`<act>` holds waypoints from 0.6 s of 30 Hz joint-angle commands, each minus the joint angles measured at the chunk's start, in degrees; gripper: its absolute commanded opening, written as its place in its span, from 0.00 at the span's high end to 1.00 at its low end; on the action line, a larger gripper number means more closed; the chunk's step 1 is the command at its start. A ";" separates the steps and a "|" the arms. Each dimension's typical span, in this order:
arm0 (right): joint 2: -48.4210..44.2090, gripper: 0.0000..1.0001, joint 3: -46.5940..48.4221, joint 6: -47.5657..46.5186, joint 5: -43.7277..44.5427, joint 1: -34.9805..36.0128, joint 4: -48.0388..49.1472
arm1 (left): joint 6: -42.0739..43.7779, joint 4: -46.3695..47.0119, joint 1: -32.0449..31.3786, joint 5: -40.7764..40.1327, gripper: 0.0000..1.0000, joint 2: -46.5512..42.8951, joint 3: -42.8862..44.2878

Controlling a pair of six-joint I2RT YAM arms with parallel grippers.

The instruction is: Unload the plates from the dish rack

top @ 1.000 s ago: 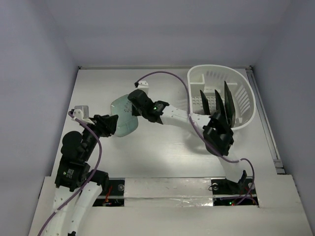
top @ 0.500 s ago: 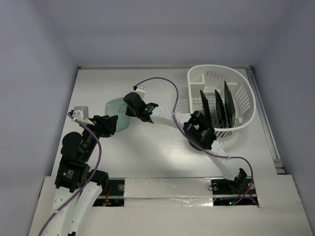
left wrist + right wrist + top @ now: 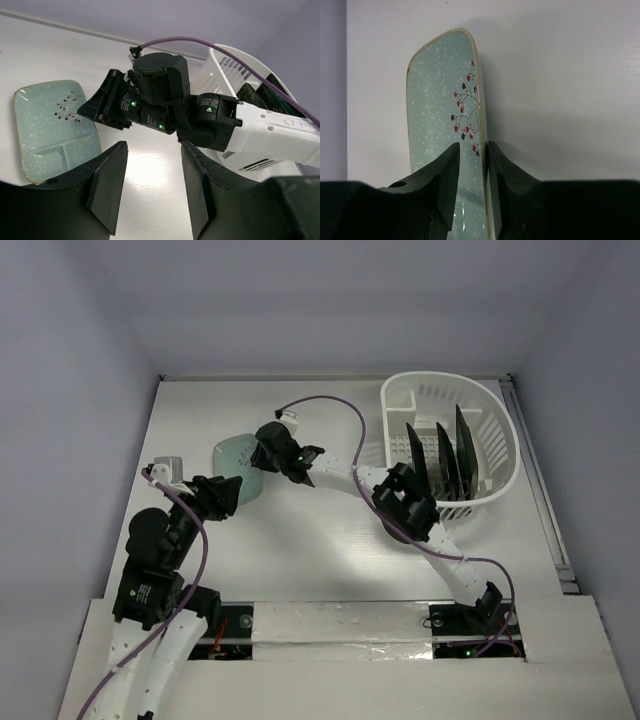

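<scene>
The pale mint-green plate point(image 3: 232, 455) with a red berry sprig lies low on the table's left half; it also shows in the left wrist view point(image 3: 50, 125) and the right wrist view point(image 3: 440, 100). My right gripper point(image 3: 262, 455) point(image 3: 472, 146) straddles its right rim, one finger over the face and one outside, partly open around it. My left gripper point(image 3: 225, 495) point(image 3: 152, 145) is open and empty, just near of the plate. Three dark plates point(image 3: 440, 455) stand upright in the white dish rack point(image 3: 500, 440) at the back right.
The right arm stretches across the table's middle from the rack side, its purple cable point(image 3: 330, 405) looping above it. The rack point(image 3: 220, 70) and dark plates point(image 3: 270, 92) show behind that arm in the left wrist view. Walls enclose the table on three sides.
My right gripper has carried the mint-green plate leftward and farther back, away from the rack, and its elbow has swung left. The left arm has barely moved.
</scene>
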 commanded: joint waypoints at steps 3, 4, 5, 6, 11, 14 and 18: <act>-6.11 0.59 -2.64 -0.90 -1.55 0.20 5.37 | -0.20 2.95 -0.27 0.97 0.56 -0.34 -0.42; -6.73 0.55 -3.34 -1.34 -1.64 0.20 5.55 | -0.20 2.95 -0.27 0.97 0.56 -0.26 -0.42; -7.52 0.48 -4.56 -2.56 -1.73 0.20 5.72 | -0.20 3.12 -0.27 0.97 0.56 -0.26 -0.42; -8.40 0.45 -5.18 -3.27 -1.55 0.20 5.72 | -0.20 3.12 -0.27 0.97 0.56 -0.26 -0.51; -16.65 0.36 -9.49 -8.28 1.34 0.20 5.20 | -0.20 3.12 -0.27 0.97 0.56 -0.26 -0.42; -22.80 0.40 -12.04 -11.70 2.92 0.20 4.32 | -0.19 2.95 -0.27 0.97 0.56 -0.17 -0.42; -35.18 1.00 -18.44 -18.47 8.28 0.20 1.69 | -0.11 2.86 -0.27 0.88 0.56 0.01 -0.42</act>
